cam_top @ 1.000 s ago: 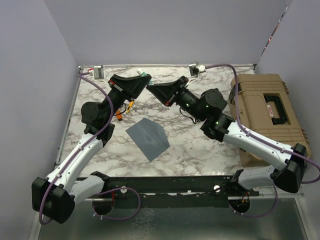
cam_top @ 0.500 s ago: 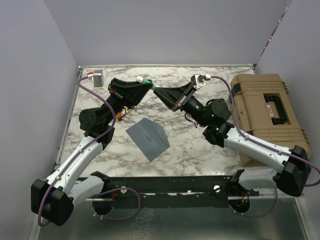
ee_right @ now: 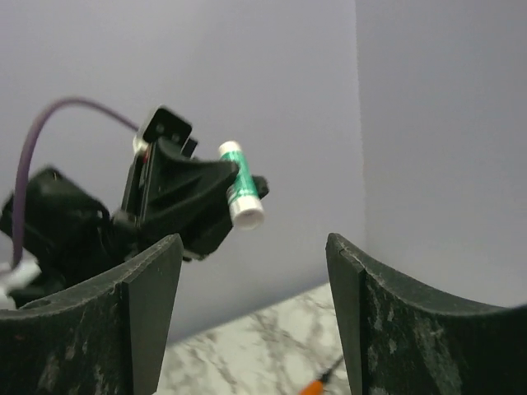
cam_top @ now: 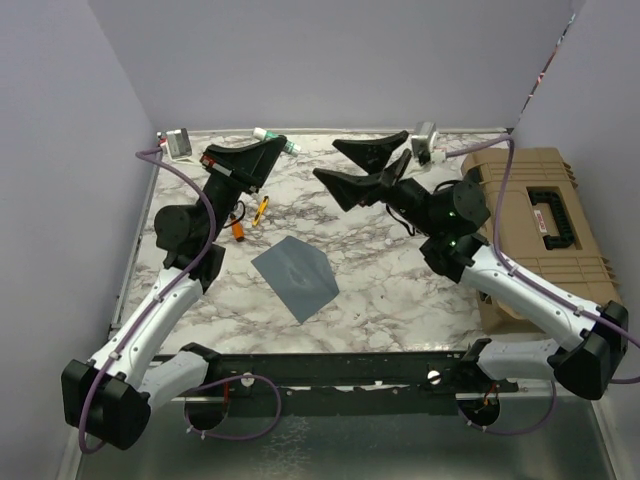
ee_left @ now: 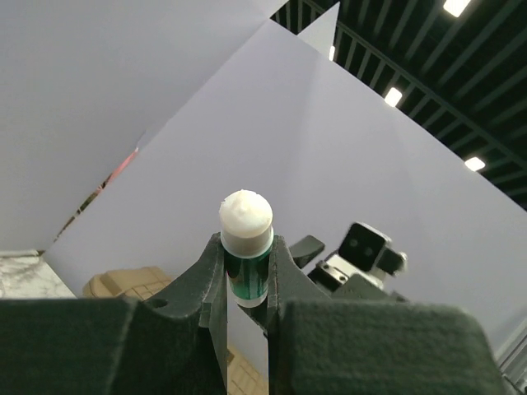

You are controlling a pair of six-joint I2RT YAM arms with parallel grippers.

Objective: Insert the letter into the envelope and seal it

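envelope (cam_top: 295, 278) lies flat mid-table on marble table (cam_top: 380, 290) | beyond it, left gripper (cam_top: 275, 145) raised, clenched on green glue stick (ee_left: 246, 247) | right gripper (cam_top: 327, 160) facing it, jaws spread, empty, apart from stick

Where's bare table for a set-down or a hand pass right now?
Free: marble between the envelope and the right arm; the near-left strip between envelope and left arm; far centre below the raised left pincer, shut on the glue stick, and open right pincer. Crowded: far left, orange tool and yellow tool beside the left arm.
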